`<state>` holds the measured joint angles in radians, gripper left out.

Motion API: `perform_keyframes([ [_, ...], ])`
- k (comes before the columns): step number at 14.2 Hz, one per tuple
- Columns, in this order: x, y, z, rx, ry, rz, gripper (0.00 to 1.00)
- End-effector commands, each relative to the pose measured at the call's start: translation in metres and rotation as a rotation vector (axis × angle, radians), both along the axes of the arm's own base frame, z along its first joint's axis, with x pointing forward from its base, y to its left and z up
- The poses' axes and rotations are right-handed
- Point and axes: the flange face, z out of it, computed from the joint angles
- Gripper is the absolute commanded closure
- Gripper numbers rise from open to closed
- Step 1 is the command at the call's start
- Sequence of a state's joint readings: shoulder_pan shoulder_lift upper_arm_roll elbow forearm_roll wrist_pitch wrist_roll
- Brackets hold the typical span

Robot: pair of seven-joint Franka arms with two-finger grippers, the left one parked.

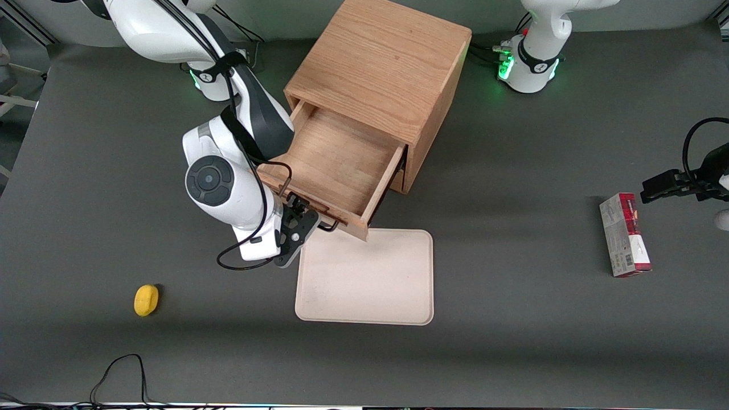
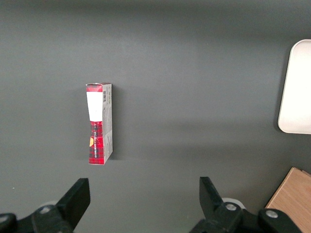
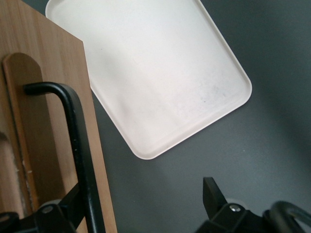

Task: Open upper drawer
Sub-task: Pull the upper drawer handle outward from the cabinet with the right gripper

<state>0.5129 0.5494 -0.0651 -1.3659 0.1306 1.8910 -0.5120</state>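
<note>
The upper drawer (image 1: 336, 165) stands pulled well out of its cabinet (image 1: 387, 74). The gripper (image 1: 304, 219), fingers spread wide, sits at the drawer's black handle (image 3: 80, 155), one finger on either side.

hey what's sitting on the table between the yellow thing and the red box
The pale tray, seen in the front view; otherwise bare dark tabletop. The gripper is at the open upper drawer handle, farther from the camera than that line.
</note>
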Motion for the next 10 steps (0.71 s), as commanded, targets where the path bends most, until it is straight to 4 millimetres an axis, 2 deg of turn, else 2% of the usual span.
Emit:
perform_keyframes([
  [1, 0.018, -0.010, 0.001, -0.003, -0.011, -0.004, 0.00],
  [3, 0.027, -0.022, 0.000, -0.002, -0.014, -0.023, 0.00],
  [7, 0.029, -0.023, 0.002, 0.000, -0.019, -0.029, 0.00],
  [9, 0.031, -0.023, 0.014, 0.005, -0.040, -0.032, 0.00],
  [10, 0.033, -0.023, 0.027, 0.013, -0.048, -0.036, 0.00],
])
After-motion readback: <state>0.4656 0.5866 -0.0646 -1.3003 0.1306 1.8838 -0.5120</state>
